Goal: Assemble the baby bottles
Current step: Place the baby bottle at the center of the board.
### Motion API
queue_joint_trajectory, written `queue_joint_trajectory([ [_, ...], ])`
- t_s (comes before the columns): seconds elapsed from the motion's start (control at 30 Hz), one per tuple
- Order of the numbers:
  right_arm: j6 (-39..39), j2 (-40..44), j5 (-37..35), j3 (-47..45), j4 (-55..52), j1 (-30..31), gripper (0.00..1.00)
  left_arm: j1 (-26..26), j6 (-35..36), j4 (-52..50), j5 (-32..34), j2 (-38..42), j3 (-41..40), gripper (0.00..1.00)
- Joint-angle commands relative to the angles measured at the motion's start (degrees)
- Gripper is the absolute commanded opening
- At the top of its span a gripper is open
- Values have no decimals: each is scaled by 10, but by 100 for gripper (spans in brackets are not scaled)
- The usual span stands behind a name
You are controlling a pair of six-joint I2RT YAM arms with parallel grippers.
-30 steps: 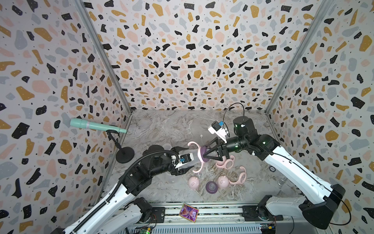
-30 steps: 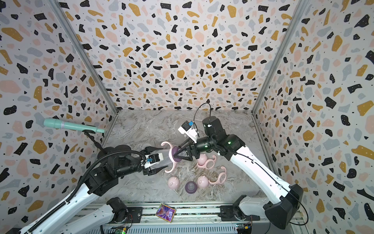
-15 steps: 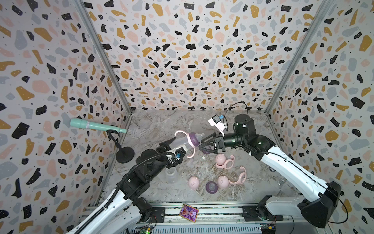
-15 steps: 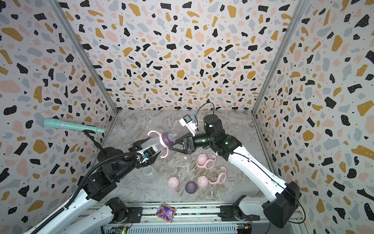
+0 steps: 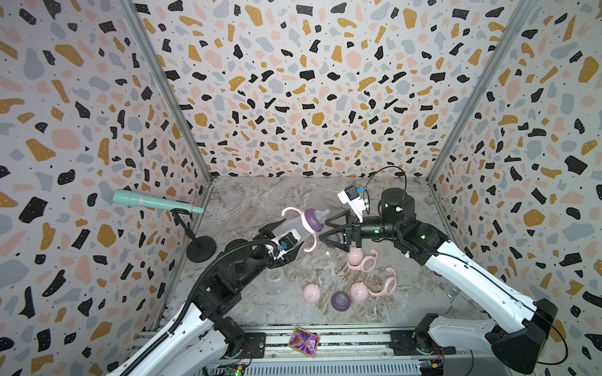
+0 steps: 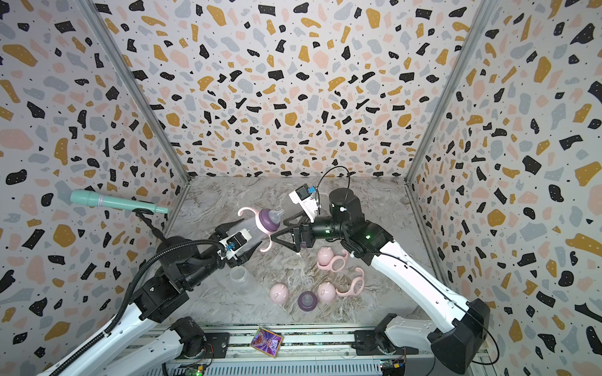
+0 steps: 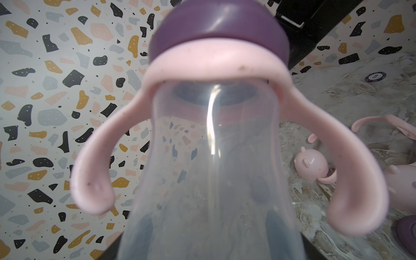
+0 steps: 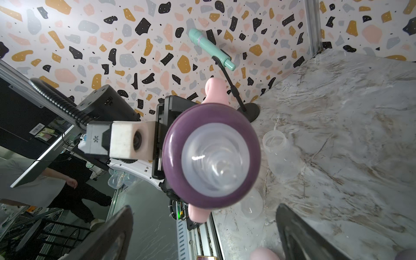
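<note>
Left end effector (image 5: 288, 234) is shown in a top view pinching the baby bottle (image 5: 298, 227) over the counter (image 5: 247, 201); right end effector (image 5: 324, 229) is spread beside the teat (image 5: 324, 213); in the left wrist view the pink collar (image 7: 216, 65) is seen under the purple ring (image 7: 216, 29); in the right wrist view the teat is seen head-on.

Purple teat ring (image 5: 313, 222); pink collar (image 7: 216, 65); terrazzo-speckled walls (image 5: 293, 97); teal microphone (image 5: 153, 202); grey-marbled table (image 5: 254, 201)
</note>
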State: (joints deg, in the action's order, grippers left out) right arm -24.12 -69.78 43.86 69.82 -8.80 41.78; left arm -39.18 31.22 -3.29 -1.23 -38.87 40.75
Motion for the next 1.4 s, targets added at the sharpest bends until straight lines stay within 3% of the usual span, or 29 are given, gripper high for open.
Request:
queue_joint_trajectory([
  [0.0,-11,-11,-14,7,54,15,99,0,-12,51,-12,3,-1,0],
  [0.2,-21,-43,-38,26,72,34,100,0,-11,54,-21,-2,-1,0],
  [0.47,-33,-49,-84,31,103,39,79,0,-9,50,-35,-2,-5,0],
  [0.77,-34,-54,-105,26,126,43,82,0,-19,63,-53,-6,-14,0],
  [0.9,-34,-64,-95,35,115,43,71,0,-22,67,-44,-5,-15,0],
  [1.0,-28,-69,-79,44,92,43,57,0,-24,68,-36,-5,-16,1],
  [1.13,-8,-76,-55,59,43,33,32,0,-43,84,-17,2,-27,53],
  [1.17,0,-76,-54,64,27,25,26,0,-51,92,-13,4,-32,73],
  [1.2,10,-75,-53,69,9,15,22,0,-53,94,-12,5,-35,100],
  [1.37,73,-53,-76,107,-95,-85,10,0,-85,67,6,7,-32,100],
])
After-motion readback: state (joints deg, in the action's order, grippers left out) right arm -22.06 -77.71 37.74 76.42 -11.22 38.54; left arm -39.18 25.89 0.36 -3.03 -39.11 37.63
